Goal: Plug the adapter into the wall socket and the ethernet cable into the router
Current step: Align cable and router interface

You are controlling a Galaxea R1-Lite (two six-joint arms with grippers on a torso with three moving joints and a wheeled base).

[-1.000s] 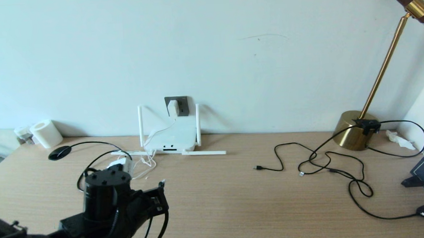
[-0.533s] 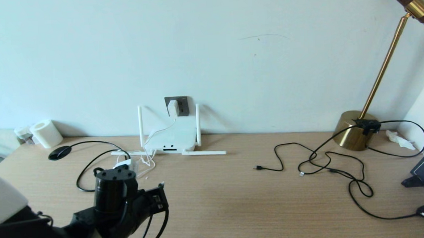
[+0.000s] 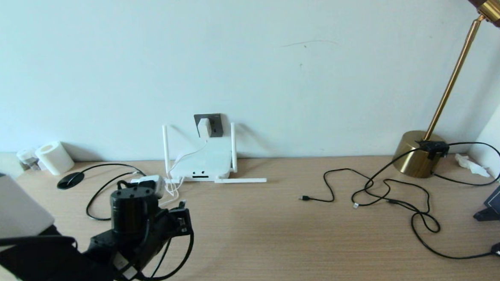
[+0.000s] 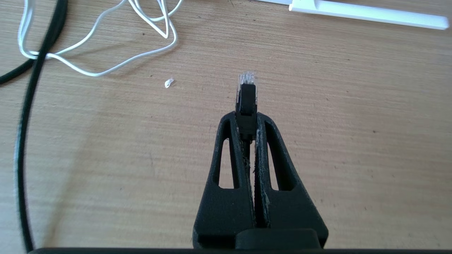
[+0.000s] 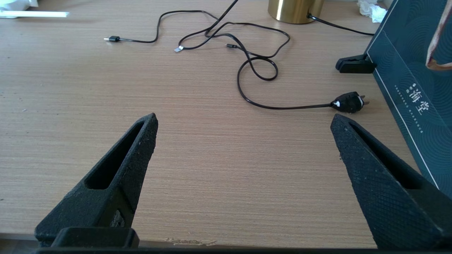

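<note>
The white adapter [image 3: 204, 126] sits plugged into the dark grey wall socket [image 3: 215, 121], and its thin white cord [image 4: 106, 53] trails down past the router [image 3: 202, 162] onto the desk. The router lies flat below the socket with two antennas upright and two lying flat. My left gripper [image 4: 246, 118] is shut on the black boot of the ethernet cable [image 4: 246, 92], whose clear plug sticks out past the fingertips, pointing toward the router. In the head view the left gripper [image 3: 182, 213] hovers low over the desk, short of the router. My right gripper [image 5: 243, 121] stands open over bare desk.
The ethernet cable's black slack [image 3: 103, 195] loops left of the router, beside a white roll [image 3: 54, 157]. One flat antenna [image 4: 367, 16] lies ahead of the left gripper. Thin black cords [image 3: 385, 193], a flat black plug [image 5: 349, 102], a brass lamp base [image 3: 417, 153] and a dark box [image 5: 413, 88] are at the right.
My left arm has moved forward toward the router with the ethernet plug still held. The black cable's loop has shifted with it. The right side is unchanged.
</note>
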